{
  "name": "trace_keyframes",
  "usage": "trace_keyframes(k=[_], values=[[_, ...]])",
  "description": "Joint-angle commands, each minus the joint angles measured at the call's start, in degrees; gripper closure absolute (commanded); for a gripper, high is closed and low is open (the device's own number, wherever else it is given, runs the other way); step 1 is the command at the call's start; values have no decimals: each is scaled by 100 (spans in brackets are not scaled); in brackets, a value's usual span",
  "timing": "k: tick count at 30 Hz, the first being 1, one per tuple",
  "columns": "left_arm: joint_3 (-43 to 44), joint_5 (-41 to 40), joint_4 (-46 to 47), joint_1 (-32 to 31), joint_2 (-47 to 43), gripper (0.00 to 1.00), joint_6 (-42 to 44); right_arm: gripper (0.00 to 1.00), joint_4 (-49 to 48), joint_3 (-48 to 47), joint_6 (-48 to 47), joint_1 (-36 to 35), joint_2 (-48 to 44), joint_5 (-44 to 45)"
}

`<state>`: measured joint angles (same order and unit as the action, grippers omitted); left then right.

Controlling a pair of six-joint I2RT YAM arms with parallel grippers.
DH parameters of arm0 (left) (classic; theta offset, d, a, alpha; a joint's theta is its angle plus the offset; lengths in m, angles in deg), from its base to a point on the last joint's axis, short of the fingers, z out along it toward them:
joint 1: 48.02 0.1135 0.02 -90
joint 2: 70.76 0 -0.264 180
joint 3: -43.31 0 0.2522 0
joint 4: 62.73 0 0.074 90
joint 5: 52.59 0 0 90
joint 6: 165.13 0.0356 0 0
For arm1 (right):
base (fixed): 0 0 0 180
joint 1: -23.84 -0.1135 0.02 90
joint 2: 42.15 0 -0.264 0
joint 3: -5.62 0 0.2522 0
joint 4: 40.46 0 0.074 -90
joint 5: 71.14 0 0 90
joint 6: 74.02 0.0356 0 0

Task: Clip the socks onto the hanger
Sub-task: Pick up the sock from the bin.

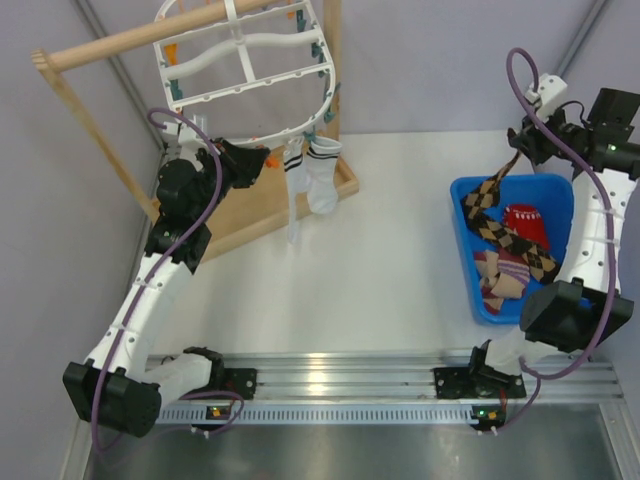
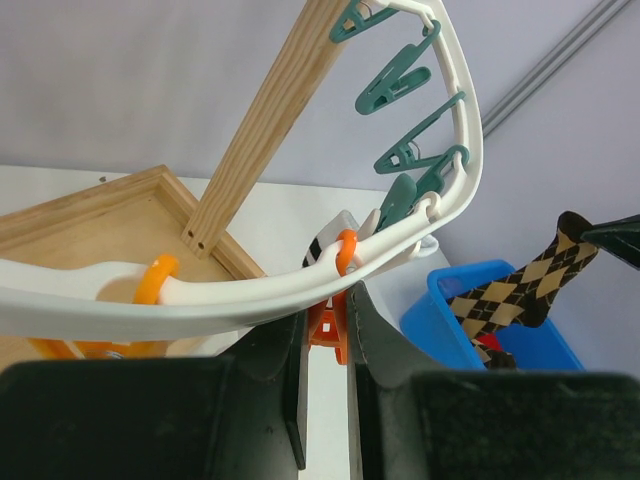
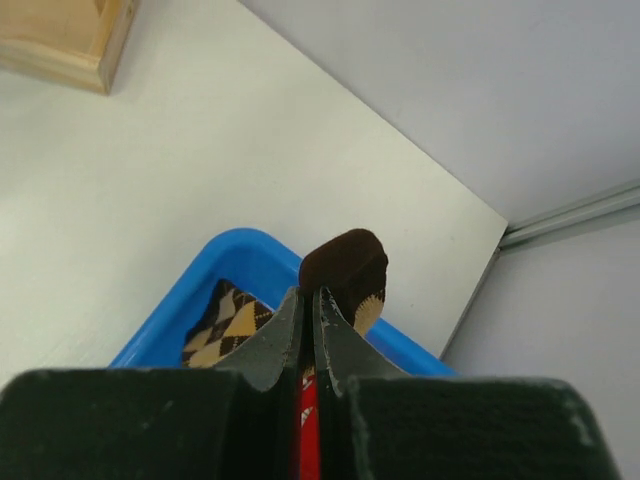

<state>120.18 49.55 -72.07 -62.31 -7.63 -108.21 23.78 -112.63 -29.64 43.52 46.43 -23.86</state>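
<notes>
Ok so the hanger (image 1: 240,88), a white plastic oval frame with wavy crossbars, is hung off the pale wooden rack (image 1: 150,35) at the upper left of the overhead view. Two soft white socks (image 1: 320,185) with dark cuff bands are clipped to its lower rim, dangling just above the worktop (image 1: 390,250). The left end effector (image 1: 262,160) is parked right at that rim. In its wrist view the fingers are closed onto a glossy orange clip (image 2: 328,335) looped on the curved rim, with a row of teal clips (image 2: 395,90) strung along it toward the top right.

Over at the upper right, the right end effector (image 1: 518,152) is pinched nearly flat on the rounded dark brown end of an argyle sock (image 1: 485,192), whose diamond-patterned length is draped down into the blue plastic bin (image 1: 548,195). A red sock (image 1: 525,222) and a tan-maroon striped sock (image 1: 500,275) are crumpled up in there too.
</notes>
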Motion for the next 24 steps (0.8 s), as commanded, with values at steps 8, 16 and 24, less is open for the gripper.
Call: trace_keyframes(k=[8,16,24], values=[[-71,227,-179,-4,-64,100,21,100,-645,1894,-533,281,-648,1107],[-124,289,-135,-4,15,100,47,100,329,2697,-2318,1072,-649,2188],[-124,333,-65,-4,111,100,-5,32,1106,2046,-2164,1065,-33,1294]])
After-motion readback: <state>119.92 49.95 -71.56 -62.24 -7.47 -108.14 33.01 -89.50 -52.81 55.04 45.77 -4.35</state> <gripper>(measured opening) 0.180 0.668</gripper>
